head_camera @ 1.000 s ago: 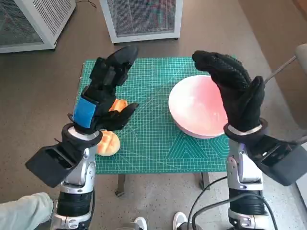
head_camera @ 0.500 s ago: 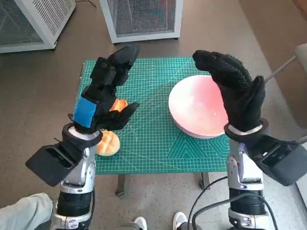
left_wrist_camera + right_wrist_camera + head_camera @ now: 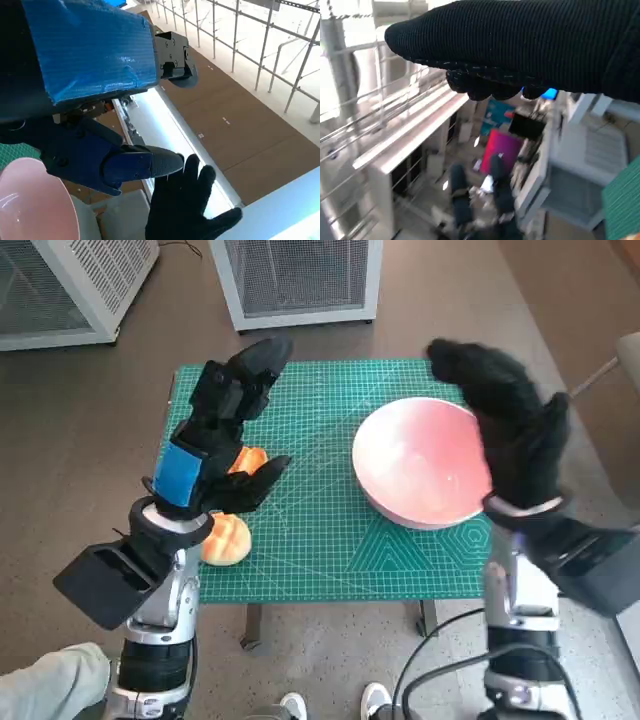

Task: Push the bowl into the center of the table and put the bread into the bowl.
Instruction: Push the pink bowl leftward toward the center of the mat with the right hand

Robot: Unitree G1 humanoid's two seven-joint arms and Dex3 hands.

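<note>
Near the table's front left corner lies one bread roll (image 3: 224,539), with a second piece of bread (image 3: 247,459) just behind it, partly hidden by the left hand (image 3: 213,440). That hand hovers above them, fingers spread and holding nothing, likely poised to pick one up. The bowl (image 3: 415,474) sits toward the right edge, not yet central. The right hand (image 3: 510,430) is raised beside its outer side, open and empty, probably to push it leftward. Beyond the table's far edge stand two white cabinets (image 3: 296,278).
</note>
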